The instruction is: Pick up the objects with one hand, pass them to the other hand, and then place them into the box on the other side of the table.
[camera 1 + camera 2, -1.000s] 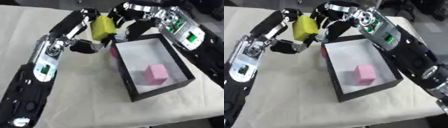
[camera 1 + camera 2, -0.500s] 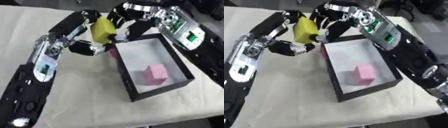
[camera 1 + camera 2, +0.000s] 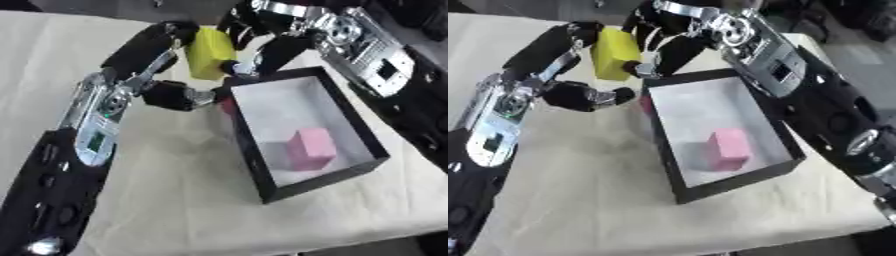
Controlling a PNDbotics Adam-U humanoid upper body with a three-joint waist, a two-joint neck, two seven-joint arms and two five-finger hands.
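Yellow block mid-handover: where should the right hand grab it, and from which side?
Take the yellow block by its lower right part, coming in from the right, box side. It hangs roughly upright above the table, and the left hand covers its upper left, so the right face and bottom corner are the free surfaces. The right hand is already there, beside the black box.

Even, fairly bright light from above falls on the pale counter [image 3: 175,200]. The pink block throws a soft shadow across the black box's white floor. Both views are soft and blurred throughout, with silver arm joints showing small glints; far corners go dark.
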